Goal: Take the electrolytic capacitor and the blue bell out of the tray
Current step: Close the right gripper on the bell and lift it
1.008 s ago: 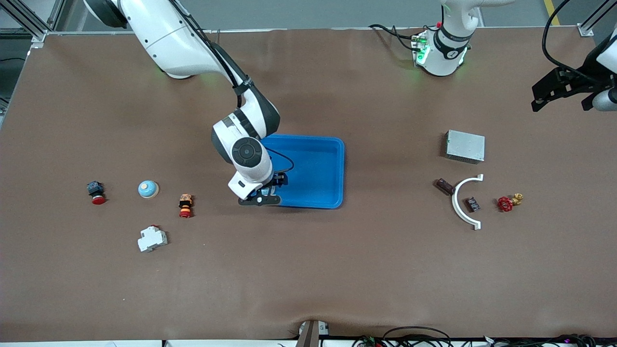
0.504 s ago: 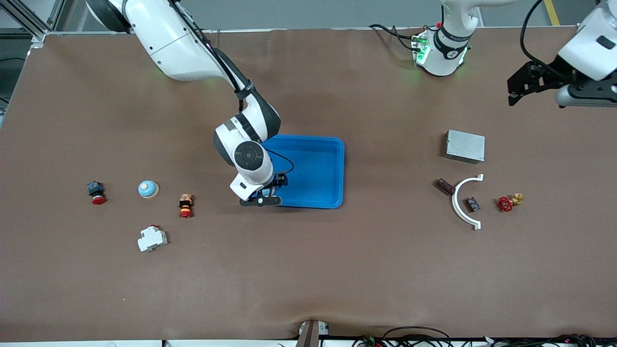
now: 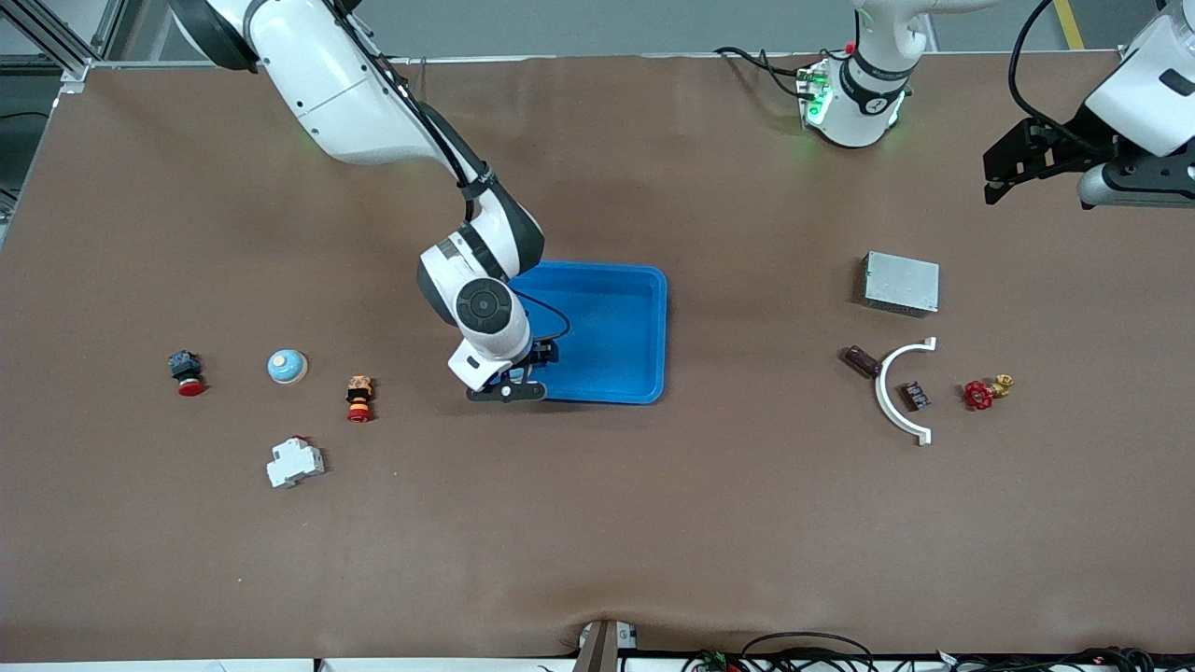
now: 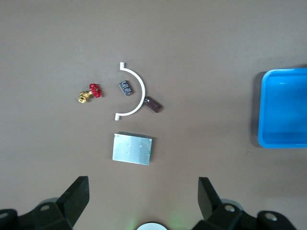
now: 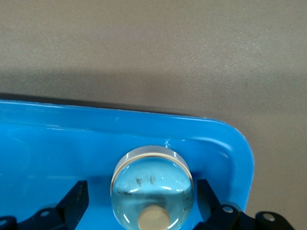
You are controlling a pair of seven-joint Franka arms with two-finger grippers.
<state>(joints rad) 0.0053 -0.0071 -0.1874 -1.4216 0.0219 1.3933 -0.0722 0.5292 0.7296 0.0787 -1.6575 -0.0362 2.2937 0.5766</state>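
Buttons first, at the right arm's end of the table: a black-and-red push button (image 3: 186, 372), then a blue bell (image 3: 287, 366) on the mat, an orange-and-red button (image 3: 358, 397), and a white breaker (image 3: 295, 463) nearer the front camera. Next, the right gripper (image 3: 509, 385) sits low over the corner of the blue tray (image 3: 644, 308); its own wrist hides the fingertips from the front. The right wrist view fills that in: fingers spread wide, a second bell (image 5: 152, 189) between them on the tray floor, its lower edge cut off. Moving on, the capacitor (image 3: 862, 360) lies against a white curved bracket (image 3: 894, 397), with a small dark chip (image 3: 914, 396), a red valve (image 3: 981, 393) and a metal box (image 3: 901, 284) nearby. Last, the left gripper (image 3: 1013, 168) hangs spread over bare mat, empty.
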